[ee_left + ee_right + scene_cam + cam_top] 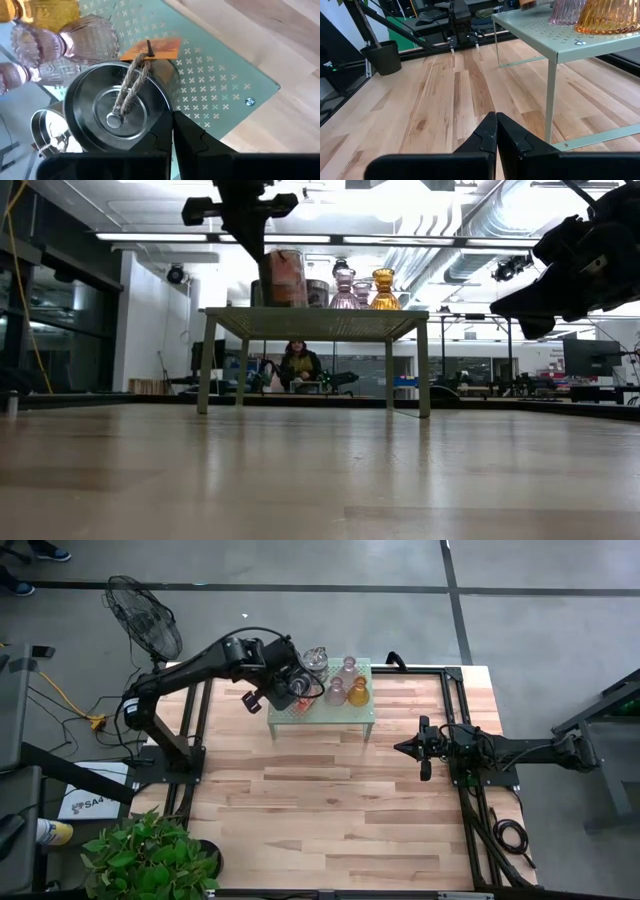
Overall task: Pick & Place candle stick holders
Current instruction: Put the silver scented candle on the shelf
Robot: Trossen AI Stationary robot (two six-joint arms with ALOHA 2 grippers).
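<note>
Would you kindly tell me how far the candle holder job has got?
All visible holders stand on the green shelf, including the amber holder. One is in hand: the left gripper is shut on the rim of a silvery jar holder; the right gripper waits shut over the table. The left arm's move has visibly begun.

Five candle stick holders can be counted on the one green shelf point(325, 718): two silvery jar-like ones, a large jar point(115, 105) and a second jar point(47, 130) beside it, plus three bell-shaped ones, namely one amber holder point(357, 693) and two pink ones, a far pink holder point(348, 665) and a near pink holder point(336, 692). The single desk point(330, 810) has two arms and two tools, the left tool point(172, 117) and the right tool point(496, 116). Around it are one fan point(145, 618), one potted plant point(150, 860) and one person point(298, 363).
</note>
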